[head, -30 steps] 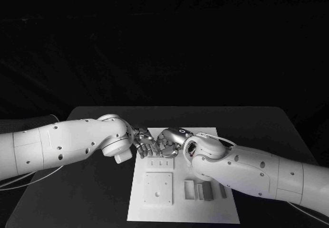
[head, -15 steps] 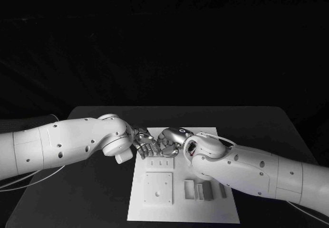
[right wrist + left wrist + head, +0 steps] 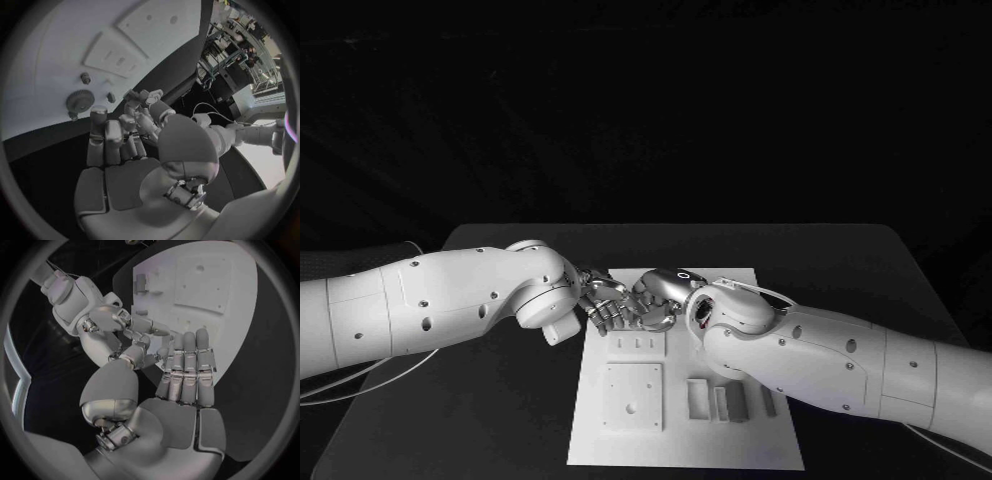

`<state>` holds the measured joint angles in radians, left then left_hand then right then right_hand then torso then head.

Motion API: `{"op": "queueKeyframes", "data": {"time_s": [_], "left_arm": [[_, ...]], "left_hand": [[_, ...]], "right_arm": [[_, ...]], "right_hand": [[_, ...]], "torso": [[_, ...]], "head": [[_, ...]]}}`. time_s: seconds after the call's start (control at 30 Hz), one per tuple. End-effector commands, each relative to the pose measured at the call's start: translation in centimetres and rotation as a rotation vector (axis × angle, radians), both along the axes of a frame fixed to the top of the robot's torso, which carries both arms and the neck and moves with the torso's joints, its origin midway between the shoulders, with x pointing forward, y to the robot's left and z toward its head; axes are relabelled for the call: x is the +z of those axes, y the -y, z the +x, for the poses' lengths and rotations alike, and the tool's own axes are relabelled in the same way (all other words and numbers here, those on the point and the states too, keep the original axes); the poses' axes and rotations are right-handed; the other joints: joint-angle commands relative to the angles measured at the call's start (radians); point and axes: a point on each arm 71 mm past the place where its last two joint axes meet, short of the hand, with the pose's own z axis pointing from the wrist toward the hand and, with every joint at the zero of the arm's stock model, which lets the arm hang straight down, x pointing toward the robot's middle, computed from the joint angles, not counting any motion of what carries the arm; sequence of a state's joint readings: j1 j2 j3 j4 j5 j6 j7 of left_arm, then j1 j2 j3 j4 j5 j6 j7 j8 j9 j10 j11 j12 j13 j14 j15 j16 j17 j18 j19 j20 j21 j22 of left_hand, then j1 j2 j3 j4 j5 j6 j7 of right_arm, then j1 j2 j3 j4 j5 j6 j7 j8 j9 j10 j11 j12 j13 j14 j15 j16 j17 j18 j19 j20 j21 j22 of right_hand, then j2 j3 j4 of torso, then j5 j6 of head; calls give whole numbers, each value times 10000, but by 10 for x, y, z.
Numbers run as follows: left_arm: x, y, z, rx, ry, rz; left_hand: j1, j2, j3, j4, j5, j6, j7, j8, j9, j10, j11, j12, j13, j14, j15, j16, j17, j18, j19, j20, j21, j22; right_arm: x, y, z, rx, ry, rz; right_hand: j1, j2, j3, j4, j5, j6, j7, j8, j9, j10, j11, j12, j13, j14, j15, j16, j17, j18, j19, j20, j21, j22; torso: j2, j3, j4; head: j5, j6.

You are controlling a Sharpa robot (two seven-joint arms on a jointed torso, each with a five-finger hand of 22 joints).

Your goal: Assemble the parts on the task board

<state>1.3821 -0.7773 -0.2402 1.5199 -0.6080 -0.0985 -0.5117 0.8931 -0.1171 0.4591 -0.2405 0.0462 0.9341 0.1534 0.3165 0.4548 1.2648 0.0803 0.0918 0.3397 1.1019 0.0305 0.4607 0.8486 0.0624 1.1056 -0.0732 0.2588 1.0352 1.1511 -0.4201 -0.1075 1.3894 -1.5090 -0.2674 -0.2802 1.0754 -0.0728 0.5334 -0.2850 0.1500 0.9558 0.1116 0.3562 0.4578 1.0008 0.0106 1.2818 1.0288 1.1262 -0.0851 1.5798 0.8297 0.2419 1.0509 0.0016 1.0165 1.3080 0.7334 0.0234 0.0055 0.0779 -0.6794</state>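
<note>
1. The board point(image 3: 687, 400) lies in the middle of the table point(image 3: 877, 260). Both hands meet over its far end: the left hand point(image 3: 600, 303) and the right hand point(image 3: 658, 305) face each other, fingertips close together.
2. Left hand: the left wrist view shows its fingers point(image 3: 187, 365) bent forward side by side, thumb reaching in toward their tips. I cannot tell whether anything sits between them and the other hand.
3. Right hand: its fingers point(image 3: 106, 140) are bent forward toward the left hand's; whether they pinch a part is hidden, so I cannot tell.
4. Parts: a gear point(image 3: 79, 100) lies flat on the board near the right hand's fingertips, with a small peg point(image 3: 85, 77) standing just beside it. Several upright blocks point(image 3: 730, 400) stand at the board's near end, by a raised square plate point(image 3: 633, 396).
5. Handling, as a judgement: the parts look like small, rigid, light plastic pieces with smooth faces, likely to slip or tip. The gear is best taken by its toothed rim from opposite sides; the blocks by their long flat faces.
6. No brand, label or legible writing shows on the board or parts.
</note>
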Motion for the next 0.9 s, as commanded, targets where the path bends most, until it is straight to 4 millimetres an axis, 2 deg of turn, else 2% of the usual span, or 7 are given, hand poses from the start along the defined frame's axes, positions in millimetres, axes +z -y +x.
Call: {"op": "queueKeyframes", "data": {"time_s": [0.03, 0.27, 0.6, 0.9], "left_arm": [[0, 3, -1, -109, -74, -44], [0, 4, -1, -334, -83, 169], [-1, 2, 0, -190, -4, 171], [-1, 1, 0, -188, -13, 137]], "left_hand": [[-97, 9, -56, 2, 30, -76, -14, -39, -5, -80, 21, -42, 15, -65, -22, -29, -12, 131, -90, 12, -44, 8], [0, 103, -74, -89, 31, -54, -30, -9, 19, -63, 5, -28, 46, -62, -26, 7, -8, 158, -66, 16, -46, 32], [164, 405, -89, -241, 36, -49, -37, 12, 43, -62, -1, -21, 96, -75, -23, 60, -16, 167, -45, 30, -58, 80], [107, 405, -149, -247, 36, -55, -32, 10, 45, -71, 4, -25, 109, -88, -16, 69, -25, 162, -52, 38, -73, 91]], "right_arm": [[0, -2, -2, 131, 71, -54], [1, -2, -2, 139, 149, -21], [1, -1, -2, 145, 171, -41], [0, 1, 0, 70, 150, -109]], "right_hand": [[29, -41, 31, 16, 41, 134, 74, 30, 15, -33, -6, -41, -12, 1, -54, -60, -16, 199, -5, -63, -42, 118], [28, -40, 35, 15, 40, 136, 73, 29, 18, -32, -7, -42, -15, 2, -55, -61, -18, 199, -4, -63, -43, 117], [29, -42, 39, 12, 39, 138, 72, 27, 21, -31, -9, -43, -18, 5, -57, -62, -19, 199, 0, -64, -44, 116], [29, -45, 43, 10, 38, 139, 71, 24, 24, -30, -10, -44, -21, 6, -59, -63, -21, 199, 2, -65, -45, 115]], "torso": [[-4, -4, 1], [-2, -2, 2], [-1, -11, 7], [-6, -16, -1]], "head": [[-6, -13], [-7, -22], [-22, -37], [-30, -31]]}}
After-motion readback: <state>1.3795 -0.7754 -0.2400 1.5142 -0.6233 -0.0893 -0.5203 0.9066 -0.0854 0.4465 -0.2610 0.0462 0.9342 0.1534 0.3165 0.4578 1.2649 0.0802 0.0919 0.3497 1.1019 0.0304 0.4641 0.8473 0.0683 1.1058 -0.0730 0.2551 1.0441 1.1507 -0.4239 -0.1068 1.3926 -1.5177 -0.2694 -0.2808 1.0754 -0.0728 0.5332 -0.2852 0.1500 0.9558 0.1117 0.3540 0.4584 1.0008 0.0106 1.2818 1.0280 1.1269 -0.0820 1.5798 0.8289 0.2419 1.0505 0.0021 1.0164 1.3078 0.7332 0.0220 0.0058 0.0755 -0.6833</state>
